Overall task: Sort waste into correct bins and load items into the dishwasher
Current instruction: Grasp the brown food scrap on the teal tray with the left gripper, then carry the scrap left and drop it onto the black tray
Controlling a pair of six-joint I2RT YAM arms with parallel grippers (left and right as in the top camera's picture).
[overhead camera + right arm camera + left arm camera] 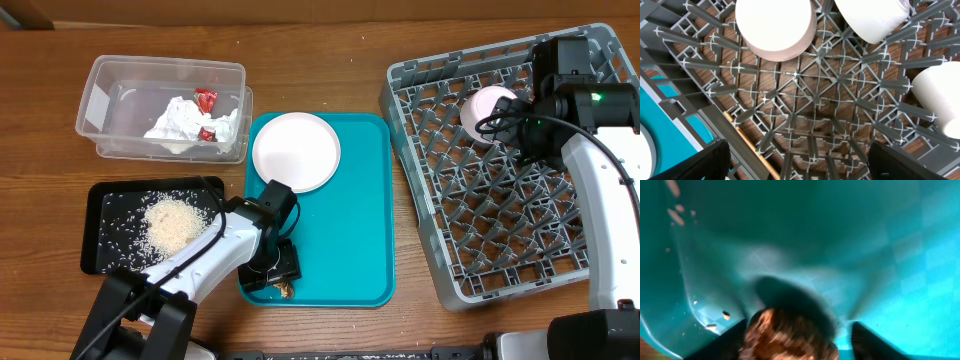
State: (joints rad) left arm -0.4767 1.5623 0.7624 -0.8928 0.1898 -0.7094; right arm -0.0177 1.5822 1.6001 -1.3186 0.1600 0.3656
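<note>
**A:** Where is the small brown food scrap [785,337]?

**B:** On the flat teal plastic serving tray [350,230], in its 7 o'clock corner seen from overhead. The left gripper [799,326] is right over it. Its jaws are parted and straddle the scrap. One finger [725,342] looks to touch it and the other stands just clear, so nothing is clamped.

**A:** And the right gripper [799,147]?

**B:** Spread wide and empty above the square grey plastic dish rack [470,240], near a round pale bowl [488,108] at the rack's 11 o'clock.

**A:** How should the pinch go?

**B:** I'd keep the fingertips down at the tray floor and centre the scrap in the gap. Close gently so it neither crumbles nor squirts out, then lift straight up. The shallow black rectangular tray [95,240], with its heap of loose white rice grains [175,225], lies about 10 o'clock from the scrap and seems the right bin. The clear plastic tub [130,100] at 11 o'clock holds the crumpled white paper napkin [190,125].

**A:** Which way does the scrap lie?

**B:** The wrist view is blurred and cuts off its lower part. What shows is wider than tall, with the long axis roughly 9 to 3 o'clock, running from finger to finger. If so, the jaws would close on its ends, and turning the wrist to take it across the narrow way might hold better. Which end is which, I cannot tell.
</note>
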